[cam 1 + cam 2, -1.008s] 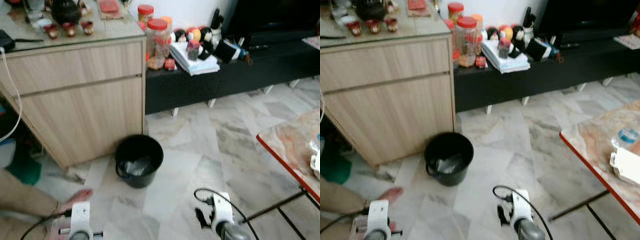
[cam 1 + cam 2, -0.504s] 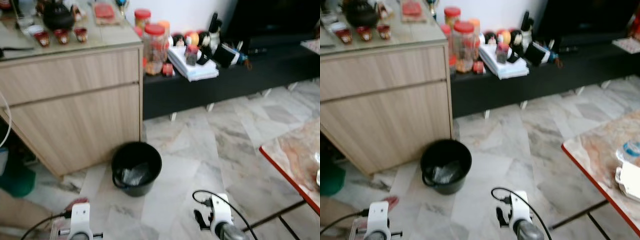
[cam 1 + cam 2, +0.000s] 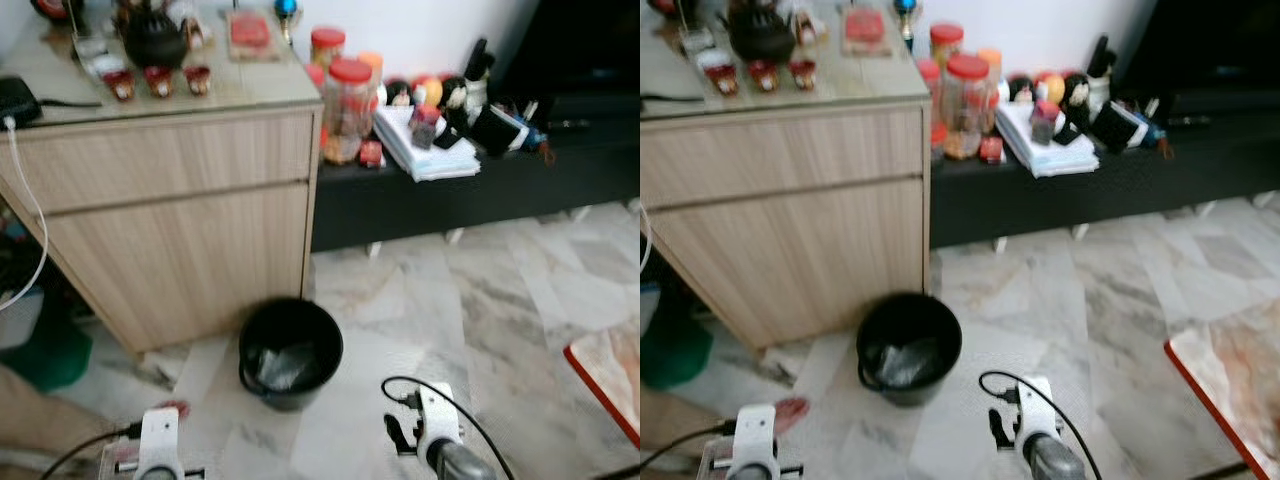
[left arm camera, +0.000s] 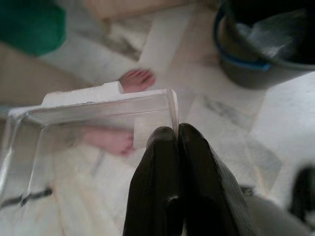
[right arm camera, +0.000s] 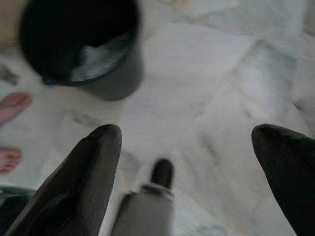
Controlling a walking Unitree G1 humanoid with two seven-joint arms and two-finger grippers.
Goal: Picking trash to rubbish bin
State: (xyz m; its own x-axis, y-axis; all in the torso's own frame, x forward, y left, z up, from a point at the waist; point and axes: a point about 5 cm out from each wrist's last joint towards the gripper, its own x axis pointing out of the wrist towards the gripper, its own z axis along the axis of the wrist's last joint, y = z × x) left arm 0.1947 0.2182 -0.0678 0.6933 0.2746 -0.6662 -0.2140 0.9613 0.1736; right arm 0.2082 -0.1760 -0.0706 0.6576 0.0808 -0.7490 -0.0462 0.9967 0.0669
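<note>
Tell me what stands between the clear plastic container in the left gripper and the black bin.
Nothing visible: bare marble floor lies between the clear container, pinched in the left gripper, and the black bin. A person's foot lies aside.

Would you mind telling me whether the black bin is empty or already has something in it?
Not empty. The bin stands upright on the floor with crumpled clear plastic at its bottom.
</note>
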